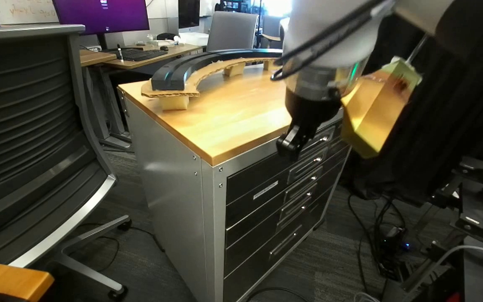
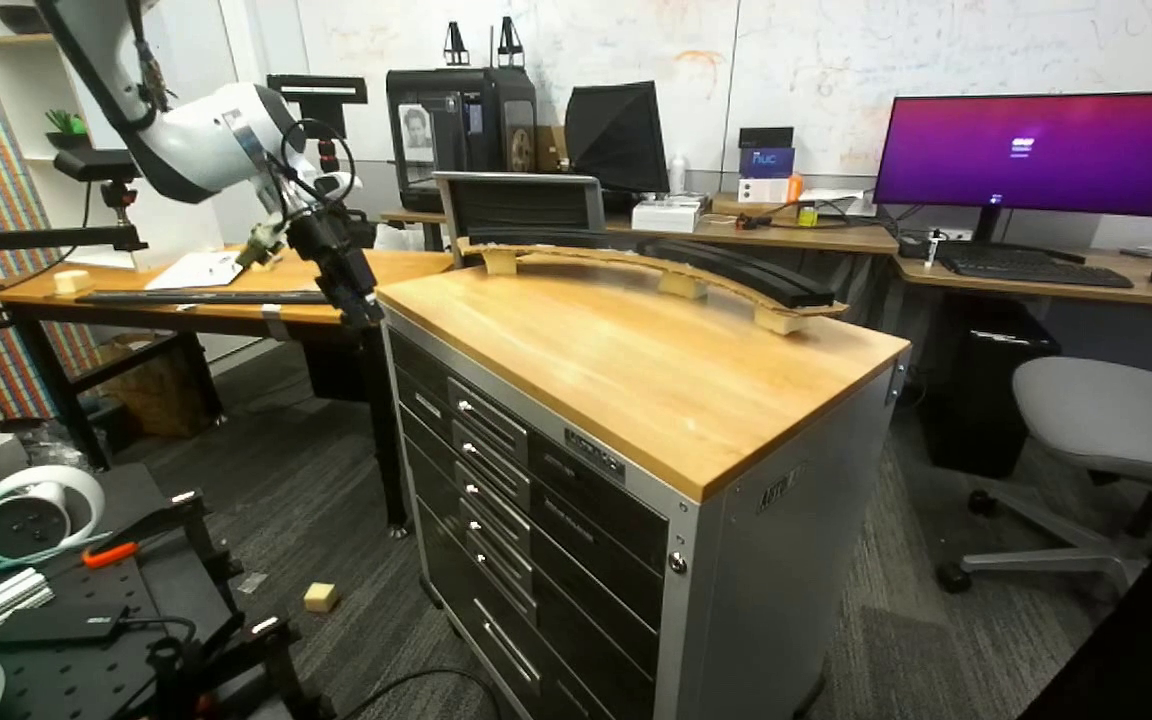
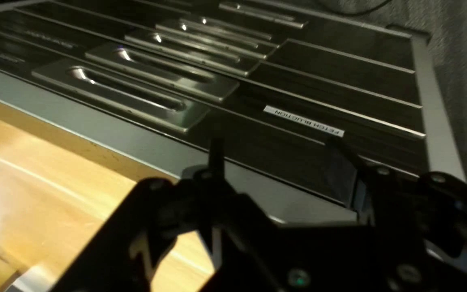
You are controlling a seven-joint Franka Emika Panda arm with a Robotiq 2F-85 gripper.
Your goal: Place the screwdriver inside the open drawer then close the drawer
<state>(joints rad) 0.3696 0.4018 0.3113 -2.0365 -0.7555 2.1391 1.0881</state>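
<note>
End effector (image 3: 280, 156) comes first, its fingers (image 3: 216, 160) spread wide in the wrist view, gripping nothing. Rightward in an exterior view, a white label (image 2: 426, 404) carries FETCH, inverted in the wrist view, its second word uncertain. Next is the drawer (image 2: 491, 418), uppermost in the cabinet (image 2: 766, 580), wide, shallow, dark, bright-handled, apparently closed flush. Beyond, a frame badge (image 2: 594, 455) is illegible; a blue box (image 2: 767, 162) reads nuc. The screwdriver cannot be made out anywhere.

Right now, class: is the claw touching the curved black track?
Apart: an exterior view shows a plain gap between the claw and the black track, with wooden top visible there.
</note>
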